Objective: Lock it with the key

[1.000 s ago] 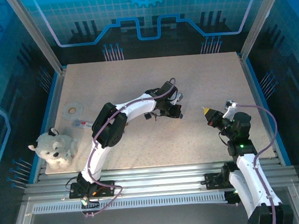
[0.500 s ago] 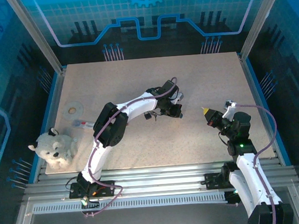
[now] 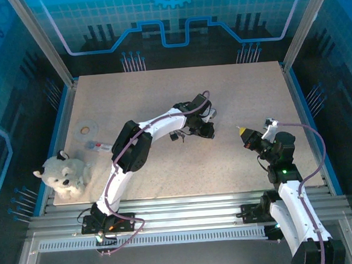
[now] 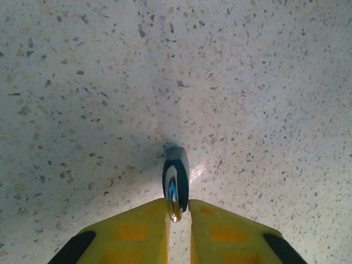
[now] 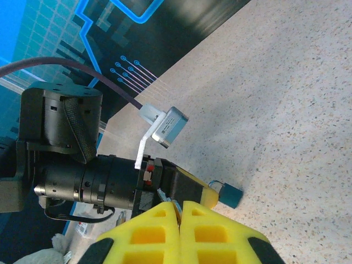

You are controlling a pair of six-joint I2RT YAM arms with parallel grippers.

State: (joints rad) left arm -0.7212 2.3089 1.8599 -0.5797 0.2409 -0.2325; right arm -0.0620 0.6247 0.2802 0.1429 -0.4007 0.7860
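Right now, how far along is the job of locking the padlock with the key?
Done: the left jaws are opening at the padlock, around its metal loop just above the table. In hand: the right jaws are pressed shut, apart from the padlock; I cannot tell whether a key sits between them. Left: bring the key to the padlock, insert it and turn.

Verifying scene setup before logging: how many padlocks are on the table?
1. The small teal padlock sits near the middle of the speckled beige table, its shackle between the opening yellow left fingers. The arms could hide another.
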